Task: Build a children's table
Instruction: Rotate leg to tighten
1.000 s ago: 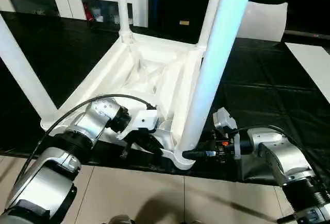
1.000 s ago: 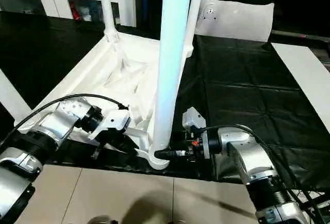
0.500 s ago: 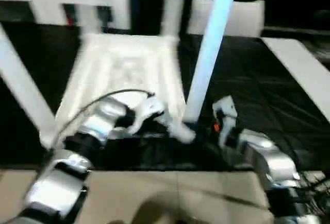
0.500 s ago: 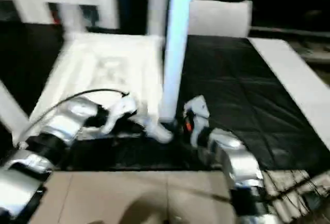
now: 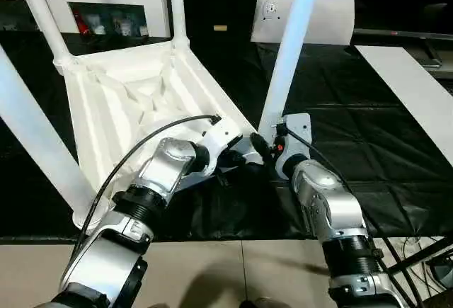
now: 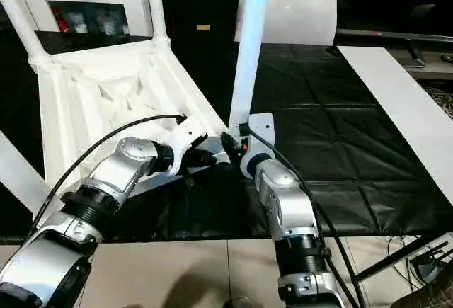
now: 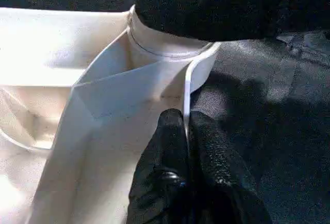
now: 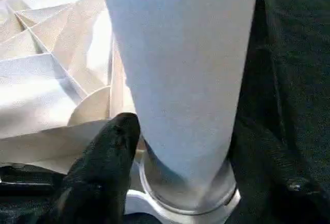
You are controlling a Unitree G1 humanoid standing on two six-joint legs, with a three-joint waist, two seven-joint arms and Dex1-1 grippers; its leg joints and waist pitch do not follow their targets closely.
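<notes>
The children's table lies upside down on the black mat, its white ribbed tabletop (image 5: 127, 103) facing up. White legs stand in its corner sockets, with the nearest right one (image 5: 289, 60) rising by my grippers. My left gripper (image 7: 186, 126) is shut on the thin rim wall of the tabletop beside that corner socket (image 7: 170, 54). My right gripper (image 5: 265, 145) sits around the base of this leg (image 8: 180, 69), just above the socket. Another leg (image 5: 32, 138) crosses the near left of the head view.
A white cabinet (image 5: 106, 3) stands behind the table and a flat white bag (image 5: 318, 18) leans at the back. A white board (image 5: 417, 88) lies along the right of the black mat (image 5: 354, 124). Tiled floor (image 5: 212, 272) runs in front, with cables at the lower right.
The table has turned counterclockwise on the mat, so its far end sits further left and its near right corner further away. Both grippers remain at the same near corner of the tabletop.
</notes>
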